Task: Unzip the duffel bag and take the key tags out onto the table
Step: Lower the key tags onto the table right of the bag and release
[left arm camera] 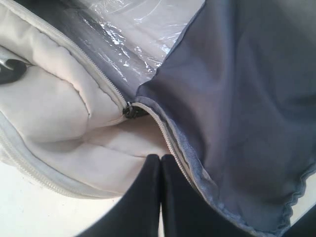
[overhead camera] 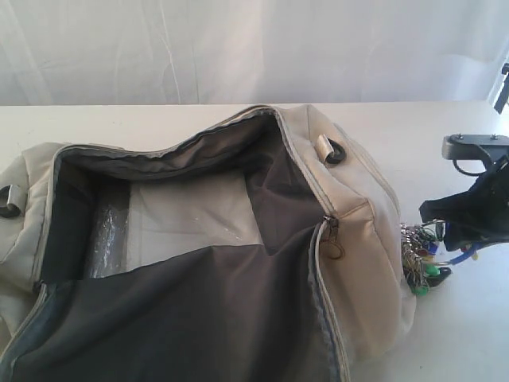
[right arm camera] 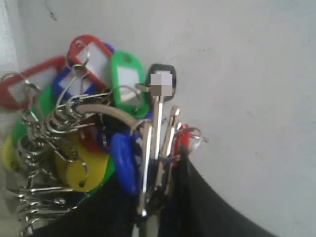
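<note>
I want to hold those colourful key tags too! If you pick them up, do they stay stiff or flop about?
Probably floppy: the key tags are loose pieces on many metal rings, splaying out from the right gripper. Likely light, being small plastic, though the rings and keys add weight. They shouldn't roll; they'd slump in a heap.

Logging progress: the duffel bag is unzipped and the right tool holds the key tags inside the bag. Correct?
Not inside. The right tool holds the key tags outside the duffel bag, beside its end over the table, as the exterior view shows. The bag is unzipped.
</note>
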Robot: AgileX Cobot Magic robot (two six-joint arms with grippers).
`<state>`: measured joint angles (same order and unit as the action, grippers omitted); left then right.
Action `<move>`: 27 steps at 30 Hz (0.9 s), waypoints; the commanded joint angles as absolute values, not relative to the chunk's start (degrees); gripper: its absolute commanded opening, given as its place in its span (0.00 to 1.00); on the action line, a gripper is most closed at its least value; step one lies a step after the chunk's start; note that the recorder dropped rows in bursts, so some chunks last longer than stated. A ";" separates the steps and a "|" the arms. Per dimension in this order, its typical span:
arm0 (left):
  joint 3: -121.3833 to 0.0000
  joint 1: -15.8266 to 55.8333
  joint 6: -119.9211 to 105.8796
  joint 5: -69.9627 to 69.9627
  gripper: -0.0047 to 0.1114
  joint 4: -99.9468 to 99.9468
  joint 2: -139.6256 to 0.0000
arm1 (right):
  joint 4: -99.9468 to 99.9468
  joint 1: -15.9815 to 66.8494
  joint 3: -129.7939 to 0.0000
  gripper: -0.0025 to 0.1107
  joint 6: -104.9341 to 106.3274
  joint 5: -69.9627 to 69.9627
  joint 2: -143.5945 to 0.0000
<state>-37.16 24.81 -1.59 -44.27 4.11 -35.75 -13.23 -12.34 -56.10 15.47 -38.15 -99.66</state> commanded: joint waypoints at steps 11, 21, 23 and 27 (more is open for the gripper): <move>-36.73 24.74 -1.48 -44.49 0.04 3.05 -35.32 | -15.36 -12.59 -55.91 0.25 15.17 -37.67 -104.64; -36.73 24.74 -1.48 -44.49 0.04 2.82 -35.32 | -14.40 -12.59 -59.11 0.59 15.17 -42.42 -96.97; -36.73 24.74 -1.48 -44.49 0.04 2.69 -35.32 | -14.25 -12.59 -60.03 0.58 15.17 -44.08 -93.13; -36.73 24.74 -1.48 -44.49 0.04 2.69 -35.32 | -14.25 -12.59 -60.67 0.52 14.02 -45.04 -84.54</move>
